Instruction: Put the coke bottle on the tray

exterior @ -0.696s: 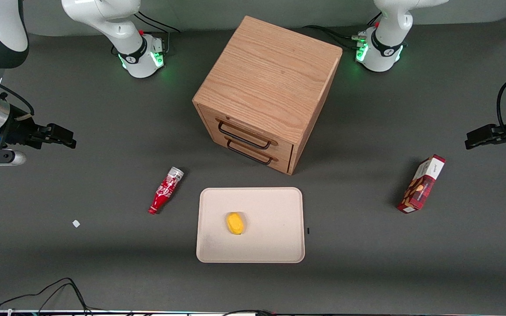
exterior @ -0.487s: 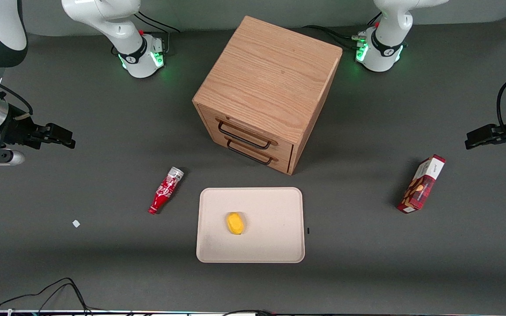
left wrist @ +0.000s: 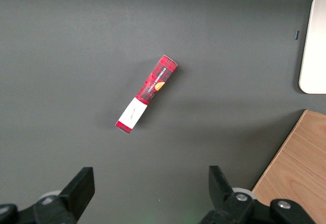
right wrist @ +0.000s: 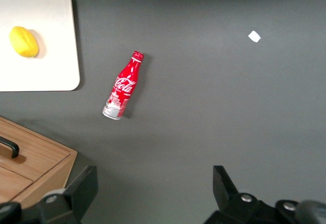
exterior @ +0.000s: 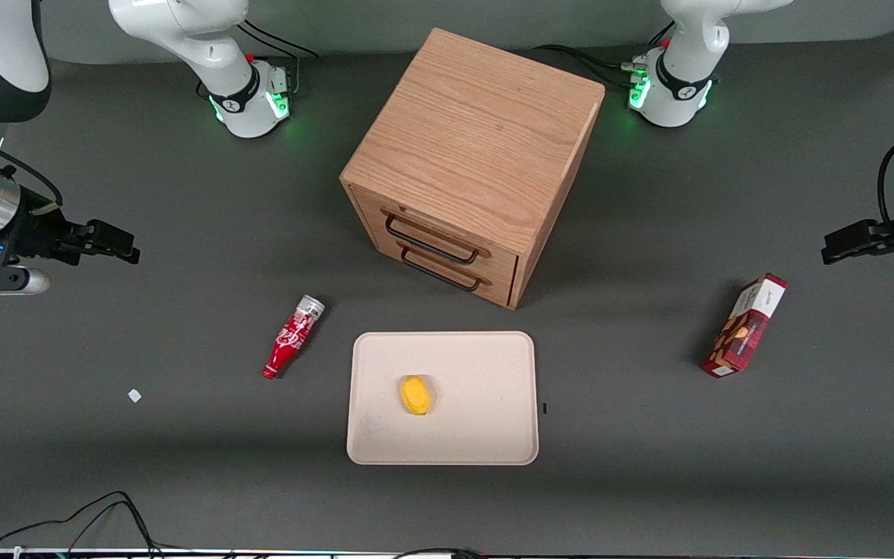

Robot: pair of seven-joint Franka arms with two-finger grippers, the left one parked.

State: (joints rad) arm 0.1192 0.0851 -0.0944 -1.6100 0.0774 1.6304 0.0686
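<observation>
coke bottle beside tray, tool open, well apart toward working arm's end

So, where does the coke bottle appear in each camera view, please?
Front view: the coke bottle lies on the table beside the tray, toward the working arm's end; the gripper hangs apart from it, fingers open.
Right wrist view: the coke bottle lies beside the tray.
Left wrist view: not in it.
Shared landmark: the tray, with a yellow object on it in the front and right wrist views.
</observation>
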